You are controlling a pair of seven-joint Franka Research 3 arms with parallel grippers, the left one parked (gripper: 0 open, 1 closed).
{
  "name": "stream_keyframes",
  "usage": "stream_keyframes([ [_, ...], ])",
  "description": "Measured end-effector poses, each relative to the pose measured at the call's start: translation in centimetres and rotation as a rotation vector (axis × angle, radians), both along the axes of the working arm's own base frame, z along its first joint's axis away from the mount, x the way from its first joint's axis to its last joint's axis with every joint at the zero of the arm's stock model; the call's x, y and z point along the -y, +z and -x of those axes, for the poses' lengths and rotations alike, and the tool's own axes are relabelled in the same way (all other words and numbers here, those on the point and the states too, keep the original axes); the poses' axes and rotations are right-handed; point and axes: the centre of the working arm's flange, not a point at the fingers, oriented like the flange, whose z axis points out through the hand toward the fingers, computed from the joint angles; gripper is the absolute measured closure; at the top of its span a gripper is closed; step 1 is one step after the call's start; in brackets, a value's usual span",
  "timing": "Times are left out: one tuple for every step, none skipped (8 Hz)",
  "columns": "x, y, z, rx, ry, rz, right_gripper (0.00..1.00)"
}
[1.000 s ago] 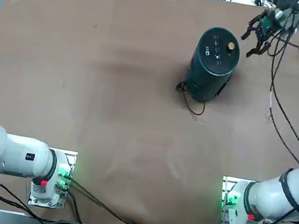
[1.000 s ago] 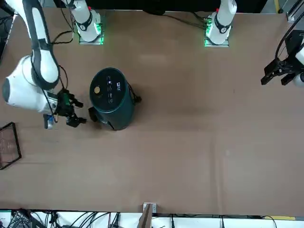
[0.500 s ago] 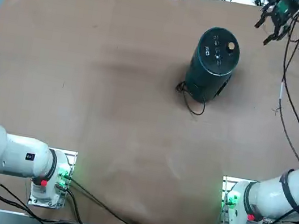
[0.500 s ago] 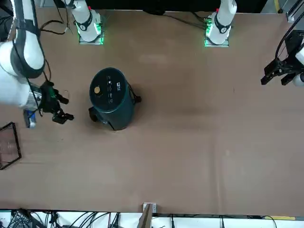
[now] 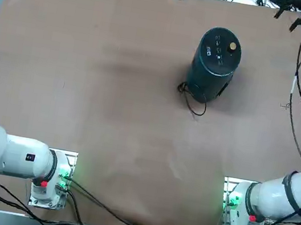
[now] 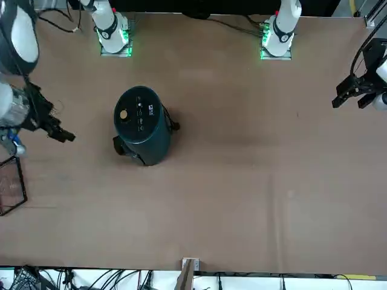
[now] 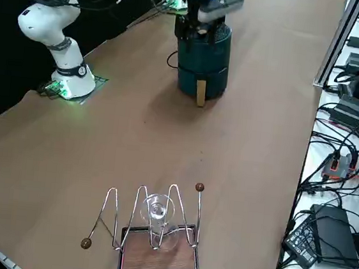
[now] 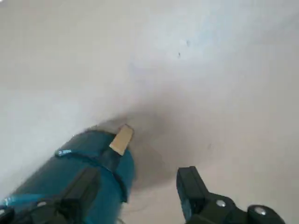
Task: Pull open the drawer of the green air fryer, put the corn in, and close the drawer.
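- Right gripper [image 8: 140, 196]: the two black fingers [image 8: 189, 186] stand wide apart with nothing between them; nothing is held.
- From the front, the right gripper [image 6: 57, 130] hangs at the table's edge, well apart from the green air fryer [image 6: 140, 130], with bare table between them.
- In the overhead view only a dark part of the gripper shows at the far right corner, cut off by the frame; in the side view it sits in front of the fryer's upper body.
- Green air fryer [image 5: 214, 62]: upright on the brown table [image 5: 115, 83], in the far right part of it as seen from above. It is a tall dark green cylinder with a small gold knob [image 5: 232, 46] and white markings on its top face.
- The drawer [image 7: 201, 79] sits flush with the body, shut; a pale tan handle [image 7: 200, 92] projects from its lower front.
- A thin black cord [image 5: 190, 99] trails on the table at the fryer's base.
- The corn cannot be made out in any view.
- A wire rack on a reddish-brown base [image 7: 155, 241] stands near the table's right edge, well apart from the fryer; a clear glass item inside it is hard to identify.
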Motion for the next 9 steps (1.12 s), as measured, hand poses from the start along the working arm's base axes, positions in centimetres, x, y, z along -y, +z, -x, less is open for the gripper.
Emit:
stream_keyframes([
  [0.9,2.3,0.9,0.042,0.116,0.032,0.00],
  [1.5,4.3,1.8,0.075,0.205,0.066,0.00],
  [1.7,5.9,2.7,0.095,0.253,0.082,0.00],
  [1.9,7.2,3.4,0.107,0.270,0.087,0.00],
  [2.2,8.0,4.0,0.116,0.275,0.088,0.00],
  [2.5,8.4,4.5,0.108,0.279,0.086,0.00],
  [2.5,8.5,5.1,0.084,0.281,0.081,0.00],
  [2.2,8.6,5.7,0.066,0.287,0.077,0.00],
  [1.9,8.6,6.0,0.060,0.292,0.076,0.00],
])
